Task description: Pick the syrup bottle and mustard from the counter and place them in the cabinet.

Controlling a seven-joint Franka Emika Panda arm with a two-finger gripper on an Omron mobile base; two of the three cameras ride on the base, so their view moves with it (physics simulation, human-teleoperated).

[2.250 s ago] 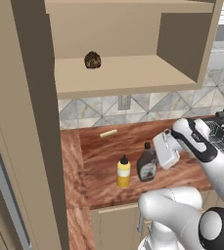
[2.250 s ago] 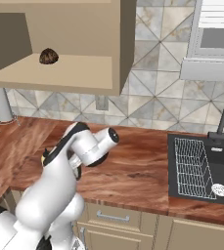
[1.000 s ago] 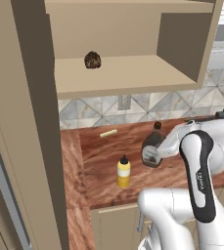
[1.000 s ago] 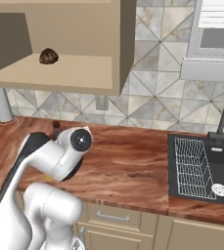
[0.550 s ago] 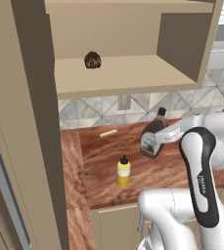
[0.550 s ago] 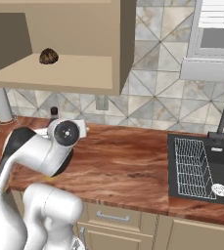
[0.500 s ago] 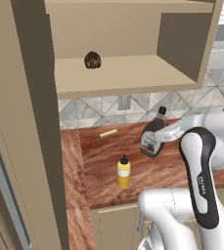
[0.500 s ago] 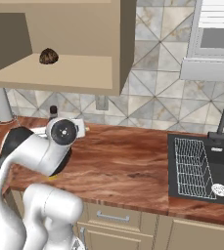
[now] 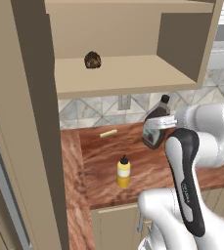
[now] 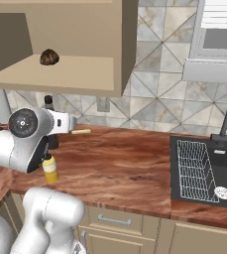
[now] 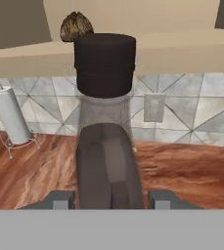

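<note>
Carrying step: gripper (image 11: 111, 197) jaws clamp the syrup bottle (image 9: 156, 128) above the counter (image 9: 147, 168); next, raise it onto the cabinet (image 9: 128, 73) shelf.

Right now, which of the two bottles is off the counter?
The syrup bottle, dark brown with a black cap: the pincer holds it tilted above the counter. The yellow mustard stands upright on the wood.

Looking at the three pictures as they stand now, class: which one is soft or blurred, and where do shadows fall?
Hand view: the syrup bottle looms close and slightly soft between the end effector tips. Left base view: even light, the cabinet side panel shaded, the mustard crisp. Right base view: the cabinet's inside left wall is dark.
</note>
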